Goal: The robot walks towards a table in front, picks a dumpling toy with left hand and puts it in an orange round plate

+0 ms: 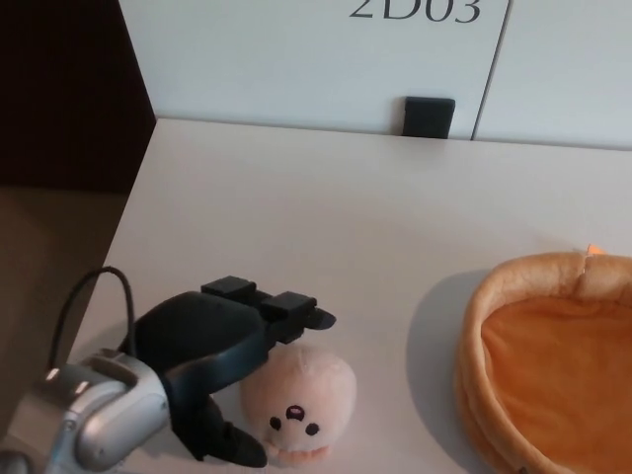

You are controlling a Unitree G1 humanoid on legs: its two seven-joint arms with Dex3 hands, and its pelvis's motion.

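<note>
The left robot hand [222, 370] is reaching over the near left part of the counter [336, 207] and is cupping the dumpling toy [296, 400]. Its two upper fingers [301, 314] are arching over the far side of the toy, and its thumb [232, 444] is curling in at the toy's near left side. The digits are spread around the toy rather than pressed together; whether they are already pinching it cannot be told, though they appear to be touching or nearly touching the plush. This bracketing posture is judged to be preparation for a grasp from two opposing sides.

The dumpling toy is resting on the counter, face side toward the camera, and is not lifted. The orange round plate [474, 346] is lying to the right of the toy, well apart from it, with its soft raised rim facing up and its interior empty. The transfer therefore is calling for a lift and a rightward carry.

Count: one dumpling toy, one orange round plate, one robot hand in view. The right robot hand is not showing. One small black block [430, 117] is standing beyond the toy, at the far counter edge against the wall.
</note>
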